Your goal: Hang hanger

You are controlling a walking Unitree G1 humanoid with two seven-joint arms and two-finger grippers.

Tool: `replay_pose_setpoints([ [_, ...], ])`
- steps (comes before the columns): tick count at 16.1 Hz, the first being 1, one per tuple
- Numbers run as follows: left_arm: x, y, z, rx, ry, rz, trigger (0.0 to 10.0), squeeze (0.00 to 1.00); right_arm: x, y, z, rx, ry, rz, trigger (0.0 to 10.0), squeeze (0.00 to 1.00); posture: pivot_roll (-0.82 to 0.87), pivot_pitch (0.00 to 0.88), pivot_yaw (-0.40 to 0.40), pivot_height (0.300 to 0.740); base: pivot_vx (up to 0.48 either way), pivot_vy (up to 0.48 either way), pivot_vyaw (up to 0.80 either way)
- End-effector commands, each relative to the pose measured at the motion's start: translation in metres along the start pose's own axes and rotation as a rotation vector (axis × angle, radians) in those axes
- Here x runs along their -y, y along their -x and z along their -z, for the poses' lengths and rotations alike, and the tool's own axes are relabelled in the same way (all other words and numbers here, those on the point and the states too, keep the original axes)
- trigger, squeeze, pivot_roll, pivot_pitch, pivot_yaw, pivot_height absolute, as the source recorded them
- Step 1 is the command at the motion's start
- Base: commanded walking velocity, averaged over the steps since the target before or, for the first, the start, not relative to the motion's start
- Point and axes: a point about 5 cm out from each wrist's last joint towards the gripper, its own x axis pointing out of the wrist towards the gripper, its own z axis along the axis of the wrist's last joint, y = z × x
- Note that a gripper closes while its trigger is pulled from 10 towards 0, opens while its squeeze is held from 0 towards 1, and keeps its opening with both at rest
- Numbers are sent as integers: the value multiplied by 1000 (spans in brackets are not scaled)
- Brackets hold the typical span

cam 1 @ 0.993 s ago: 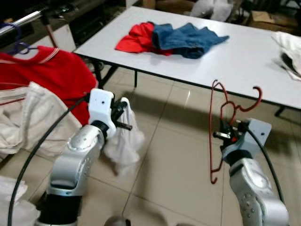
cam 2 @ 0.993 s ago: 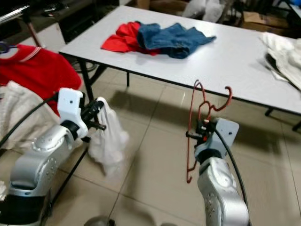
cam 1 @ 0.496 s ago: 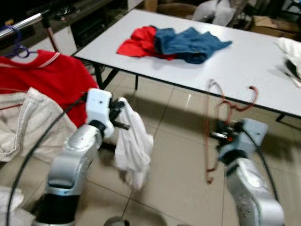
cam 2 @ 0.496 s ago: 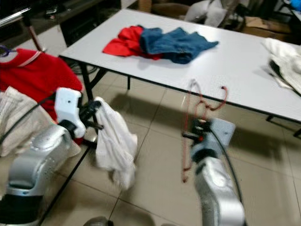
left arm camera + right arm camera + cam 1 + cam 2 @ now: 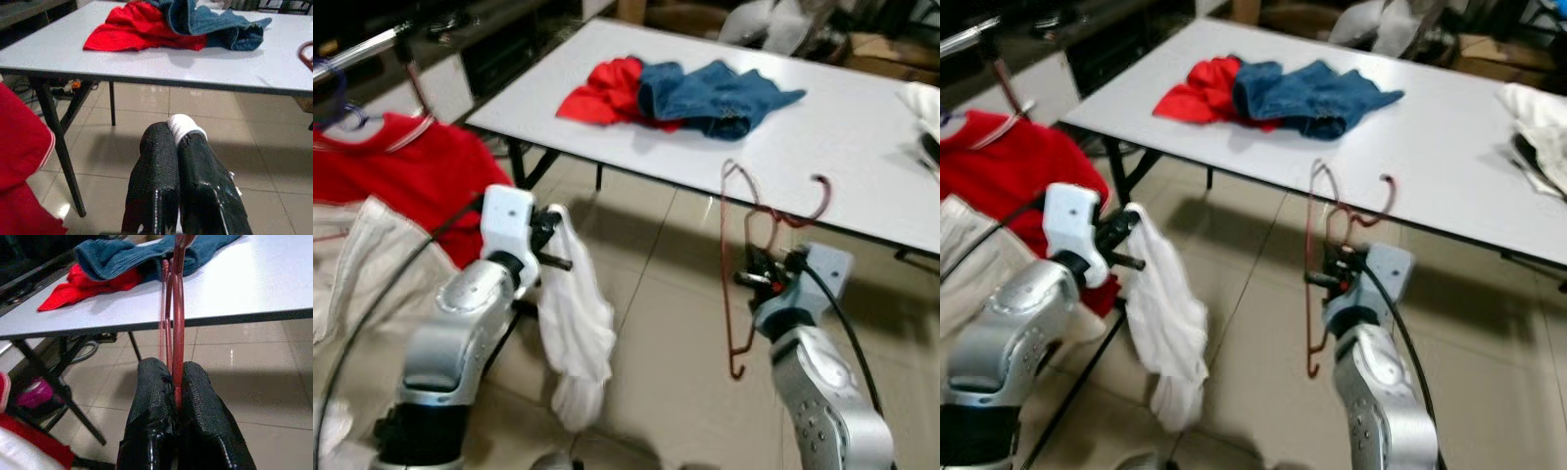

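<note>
Red wire hanger (image 5: 750,257) is held upright in the air over the tiled floor (image 5: 656,294), in front of the near edge of the white table (image 5: 842,127); its hook curves up toward the table edge and its long side hangs down below the gripper. Right gripper (image 5: 173,382) holds it: the two black fingers are pressed together on the hanger's wire, which runs up between them in the right wrist view. Left gripper (image 5: 172,147) is raised at the robot's left, fingers closed tight on a white cloth garment (image 5: 576,333); a small fold of the white fabric pokes out between the fingertips in the left wrist view, and the rest of the garment hangs limp below the gripper toward the floor. On the table, at its far left part, lies a red garment (image 5: 607,90) with a blue denim garment (image 5: 720,93) partly over it and touching it. A white cloth (image 5: 1540,137) lies at the table's right edge. At the robot's far left a red shirt (image 5: 406,181) with white trim at the collar hangs from a metal rail (image 5: 357,51), and a cream-coloured cloth (image 5: 352,264) hangs in front of it, lower down. Black table legs (image 5: 56,142) stand on the tiles.
</note>
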Motion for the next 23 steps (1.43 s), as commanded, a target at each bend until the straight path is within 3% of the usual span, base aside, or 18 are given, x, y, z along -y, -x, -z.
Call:
replay_pose_setpoints([
  [1,7,-1,-8,39,-13,22,10000,0,8,1,-3,11,15,27,10000,0,-4,82,-24,740,289,0,0],
  [14,9,4,-4,26,-11,20,10000,0,8,7,0,-1,47,13,10000,0,-6,93,-30,740,291,0,0],
  [18,6,0,-8,36,-14,19,10000,0,6,4,-2,9,16,3,10000,0,-5,87,-28,740,292,0,-200],
  [23,8,-4,-8,40,-12,23,10000,0,7,4,-22,139,4,-4,10000,0,-13,83,-24,740,291,0,-765],
])
